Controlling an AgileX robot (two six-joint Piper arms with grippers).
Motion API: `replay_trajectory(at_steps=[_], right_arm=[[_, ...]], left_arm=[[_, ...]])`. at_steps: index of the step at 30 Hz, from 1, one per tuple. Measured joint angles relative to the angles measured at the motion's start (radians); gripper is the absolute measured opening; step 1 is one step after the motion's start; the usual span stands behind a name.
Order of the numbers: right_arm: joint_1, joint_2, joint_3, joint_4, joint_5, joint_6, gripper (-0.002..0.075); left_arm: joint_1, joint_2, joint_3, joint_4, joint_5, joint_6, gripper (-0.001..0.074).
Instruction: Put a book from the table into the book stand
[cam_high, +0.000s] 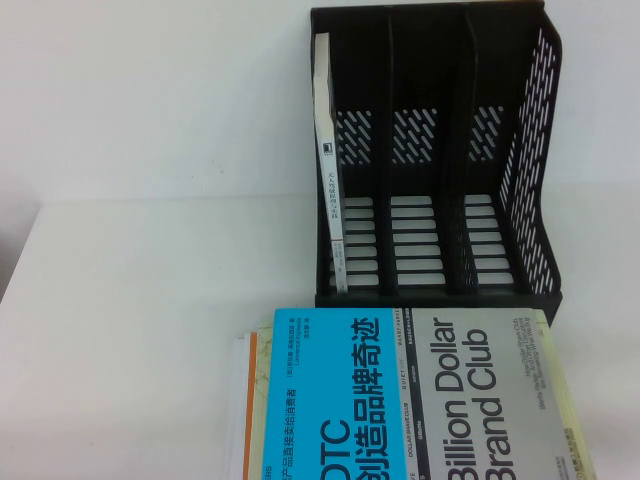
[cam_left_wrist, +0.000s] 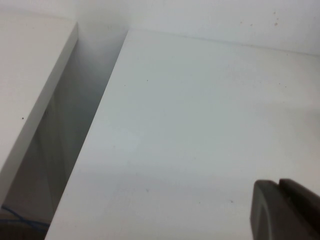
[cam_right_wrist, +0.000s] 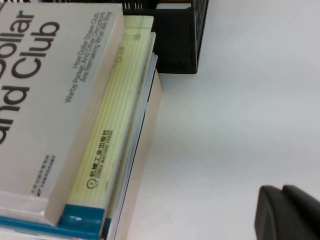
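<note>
The book (cam_high: 330, 190), thin with a white spine, stands upright on edge in the leftmost slot of the black book stand (cam_high: 520, 150) at the back of the white table (cam_high: 130, 300). A corner of the stand also shows in the right wrist view (cam_right_wrist: 175, 40). Neither gripper shows in the high view. My left gripper (cam_left_wrist: 279, 184) is shut and empty over bare tabletop (cam_left_wrist: 190, 125). My right gripper (cam_right_wrist: 282, 190) is shut and empty over the table, beside the stack of books.
A stack of books lies at the table's front, topped by the cyan-and-grey "Billion Dollar Brand Club" book (cam_high: 420, 400), also in the right wrist view (cam_right_wrist: 45, 90), with a yellow-spined book (cam_right_wrist: 115, 125) beneath. The left wrist view shows the table's edge and a gap (cam_left_wrist: 75, 130).
</note>
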Motion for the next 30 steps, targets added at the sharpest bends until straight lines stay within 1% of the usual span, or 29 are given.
replay_trajectory(at_steps=[14, 16, 18, 21, 24, 27, 28, 30], right_arm=[[0.000, -0.002, 0.004, 0.000, -0.002, 0.000, -0.0003], [-0.010, -0.020, 0.030, -0.032, -0.034, 0.025, -0.0003], [-0.054, -0.062, 0.059, -0.080, -0.052, 0.065, -0.0003], [-0.170, -0.162, 0.116, -0.083, -0.129, 0.045, -0.0003], [-0.316, -0.287, 0.199, -0.022, -0.253, -0.104, -0.0003], [-0.441, -0.373, 0.279, 0.108, -0.361, -0.287, -0.0003], [-0.472, -0.382, 0.292, 0.146, -0.361, -0.326, -0.0003], [-0.504, -0.389, 0.298, 0.183, -0.280, -0.366, -0.0003]], left_arm=[[0.000, 0.000, 0.000, 0.000, 0.000, 0.000, -0.0001], [0.000, 0.000, 0.000, 0.000, 0.000, 0.000, -0.0001], [0.000, 0.000, 0.000, 0.000, 0.000, 0.000, -0.0001], [0.000, 0.000, 0.000, 0.000, 0.000, 0.000, -0.0001], [0.000, 0.000, 0.000, 0.000, 0.000, 0.000, -0.0001], [0.000, 0.000, 0.000, 0.000, 0.000, 0.000, -0.0001], [0.000, 0.000, 0.000, 0.000, 0.000, 0.000, -0.0001], [0.000, -0.001, 0.000, -0.002, 0.000, 0.000, -0.0001]])
